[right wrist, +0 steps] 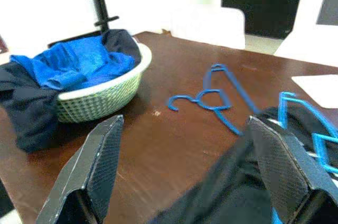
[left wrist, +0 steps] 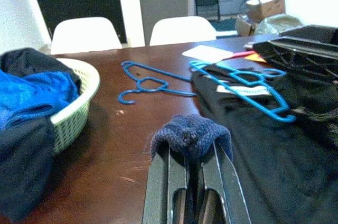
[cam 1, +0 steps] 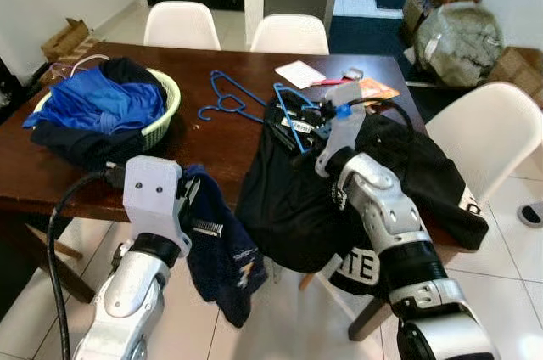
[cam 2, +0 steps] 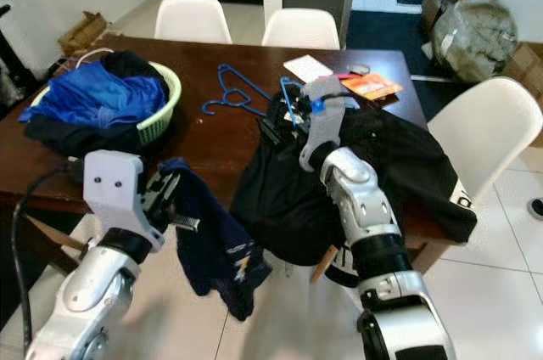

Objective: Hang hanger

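Observation:
My left gripper (left wrist: 193,150) is shut on a dark navy garment (cam 1: 225,258), which hangs off the table's front edge toward the floor. One blue hanger (cam 1: 227,104) lies flat on the brown table (cam 1: 212,148) past the garment. A second blue hanger (left wrist: 248,89) rests on top of a black garment (cam 1: 293,207) draped over the table's front right part. Just above that black garment, beside the second hanger (right wrist: 309,129), my right gripper (right wrist: 185,129) is open with nothing between its fingers.
A pale green basket (cam 1: 168,109) heaped with blue and dark clothes stands at the table's left. A white paper (cam 1: 299,72) and an orange packet (cam 1: 377,88) lie at the far right. White chairs (cam 1: 180,25) stand behind and one (cam 1: 488,135) at the right.

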{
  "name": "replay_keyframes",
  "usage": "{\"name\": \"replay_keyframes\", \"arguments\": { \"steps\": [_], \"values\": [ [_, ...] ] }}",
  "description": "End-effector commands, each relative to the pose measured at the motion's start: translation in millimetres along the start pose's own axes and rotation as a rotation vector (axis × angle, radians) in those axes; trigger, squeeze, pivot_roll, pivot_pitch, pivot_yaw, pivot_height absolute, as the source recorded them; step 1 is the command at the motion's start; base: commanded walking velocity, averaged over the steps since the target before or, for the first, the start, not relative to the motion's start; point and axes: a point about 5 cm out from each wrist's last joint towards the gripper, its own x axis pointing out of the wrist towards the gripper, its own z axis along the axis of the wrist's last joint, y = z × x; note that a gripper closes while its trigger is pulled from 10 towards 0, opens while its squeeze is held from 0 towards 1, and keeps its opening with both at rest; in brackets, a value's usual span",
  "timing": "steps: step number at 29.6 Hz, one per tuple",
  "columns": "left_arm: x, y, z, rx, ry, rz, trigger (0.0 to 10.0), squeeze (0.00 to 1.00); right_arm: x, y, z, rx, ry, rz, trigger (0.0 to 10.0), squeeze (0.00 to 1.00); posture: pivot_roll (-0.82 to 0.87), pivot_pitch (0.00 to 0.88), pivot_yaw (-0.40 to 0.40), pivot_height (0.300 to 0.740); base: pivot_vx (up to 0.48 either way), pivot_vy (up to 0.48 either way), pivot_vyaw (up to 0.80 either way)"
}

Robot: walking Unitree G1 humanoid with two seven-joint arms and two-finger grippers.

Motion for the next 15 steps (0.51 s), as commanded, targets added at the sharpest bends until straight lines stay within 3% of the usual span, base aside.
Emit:
{"name": "replay_keyframes", "arguments": {
  "steps": [1, 9, 15],
  "values": [
    [1.6, -1.2, 7.8, 0.016, -0.034, -0.005, 10.0, 0.00, -2.9, -7.9, 2.2, 0.003, 0.004, -0.027, 10.0, 0.00, 0.10, 0.071, -0.008, 0.740, 0.424, 0.000, -0.80],
    [-2.8, -2.4, -3.8, 0.012, 0.014, 0.012, 10.0, 0.00, 0.6, -6.2, 13.2, -0.021, -0.021, -0.017, 10.0, 0.00, 0.10, 0.065, -0.013, 0.740, 0.377, 0.000, 0.00],
    [-10.4, -0.5, -17.8, -0.004, 0.079, 0.042, 10.0, 0.00, 7.3, -3.0, 10.7, -0.023, 0.026, -0.023, 10.0, 0.00, 0.09, 0.059, -0.014, 0.740, 0.343, 0.000, 0.00]
  ]
}}
